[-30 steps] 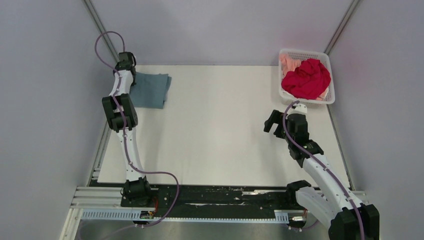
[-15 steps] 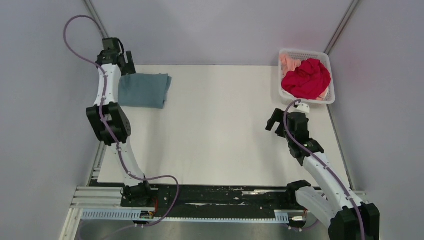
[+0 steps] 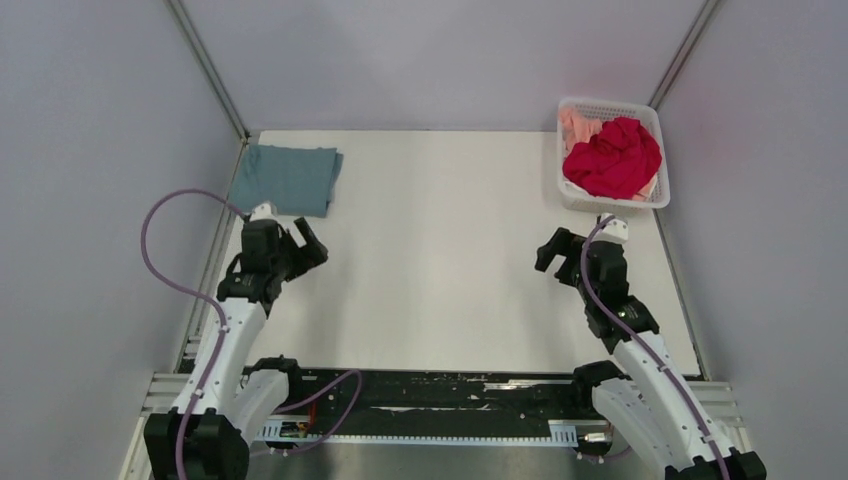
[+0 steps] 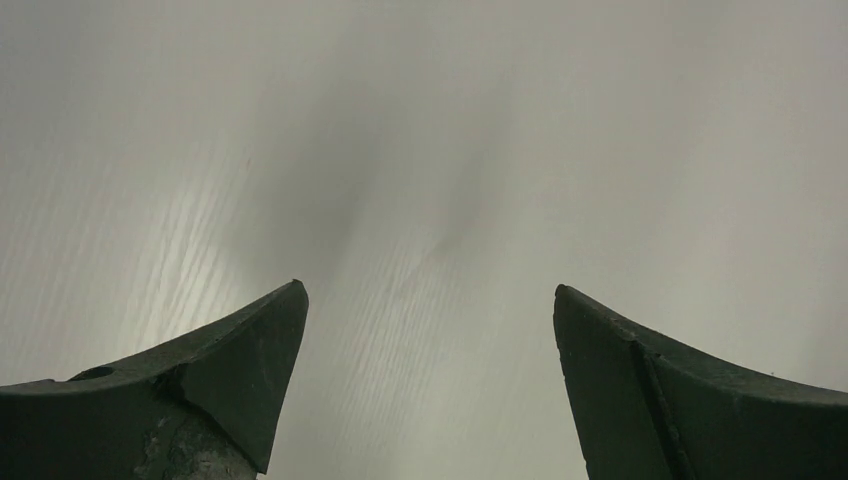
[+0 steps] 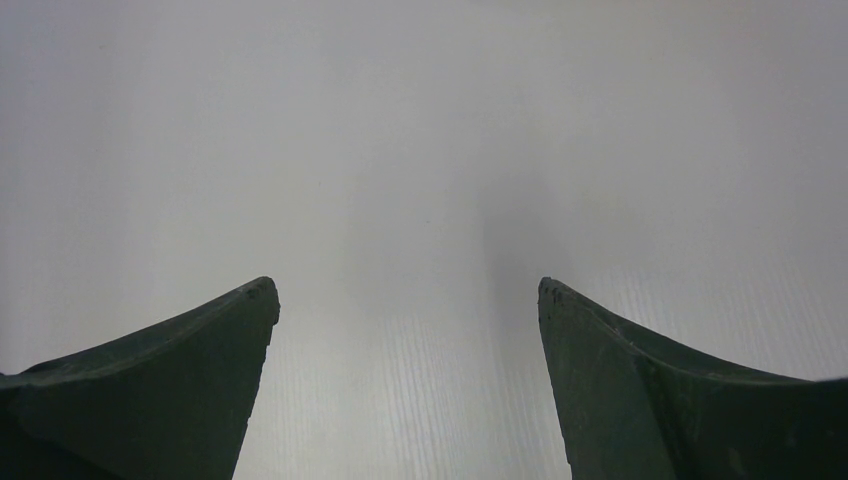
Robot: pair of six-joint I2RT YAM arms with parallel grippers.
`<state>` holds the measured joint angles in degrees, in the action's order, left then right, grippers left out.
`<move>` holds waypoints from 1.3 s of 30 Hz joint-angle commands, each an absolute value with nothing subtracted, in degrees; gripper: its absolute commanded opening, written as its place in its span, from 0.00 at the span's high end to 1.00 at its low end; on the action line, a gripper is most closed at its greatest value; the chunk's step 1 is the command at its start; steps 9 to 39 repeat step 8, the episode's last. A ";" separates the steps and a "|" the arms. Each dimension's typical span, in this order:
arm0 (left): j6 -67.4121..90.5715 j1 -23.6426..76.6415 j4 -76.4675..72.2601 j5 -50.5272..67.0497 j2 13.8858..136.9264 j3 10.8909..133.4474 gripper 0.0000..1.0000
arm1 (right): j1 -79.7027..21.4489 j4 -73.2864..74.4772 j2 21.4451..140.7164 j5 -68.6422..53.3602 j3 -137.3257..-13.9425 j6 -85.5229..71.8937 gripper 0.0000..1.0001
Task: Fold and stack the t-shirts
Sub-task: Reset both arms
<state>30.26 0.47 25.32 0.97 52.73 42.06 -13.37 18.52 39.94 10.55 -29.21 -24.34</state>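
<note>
A teal-blue t-shirt lies folded flat at the table's far left corner. A crumpled red t-shirt fills the white basket at the far right, with a peach-pink t-shirt showing behind it. My left gripper hangs open over bare table, nearer than the teal shirt and apart from it. My right gripper is open too, just in front of the basket. In the left wrist view the gripper has only table between its fingers. The right wrist view shows the same for its gripper.
Grey walls close in the white table on the left, back and right. A black rail with both arm bases runs along the near edge.
My left arm has let go of the teal shirt, opened, and pulled back from the far left corner toward the near side. The right gripper drifted slightly.
</note>
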 commanded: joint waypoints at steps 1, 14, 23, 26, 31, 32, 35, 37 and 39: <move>36.82 1.22 22.82 -5.27 43.11 32.62 0.00 | -13.57 18.71 38.43 13.47 -27.40 -28.05 0.00; 34.90 1.24 21.31 -6.17 39.96 30.90 0.00 | -13.55 17.95 38.15 16.94 -27.00 -28.32 0.00; 34.90 1.24 21.31 -6.17 39.96 30.90 0.00 | -13.55 17.95 38.15 16.94 -27.00 -28.32 0.00; 34.90 1.24 21.31 -6.17 39.96 30.90 0.00 | -13.55 17.95 38.15 16.94 -27.00 -28.32 0.00; 34.90 1.24 21.31 -6.17 39.96 30.90 0.00 | -13.55 17.95 38.15 16.94 -27.00 -28.32 0.00; 34.90 1.24 21.31 -6.17 39.96 30.90 0.00 | -13.55 17.95 38.15 16.94 -27.00 -28.32 0.00; 34.90 1.24 21.31 -6.17 39.96 30.90 0.00 | -13.55 17.95 38.15 16.94 -27.00 -28.32 0.00; 34.90 1.24 21.31 -6.17 39.96 30.90 0.00 | -13.55 17.95 38.15 16.94 -27.00 -28.32 0.00; 34.90 1.24 21.31 -6.17 39.96 30.90 0.00 | -13.55 17.95 38.15 16.94 -27.00 -28.32 0.00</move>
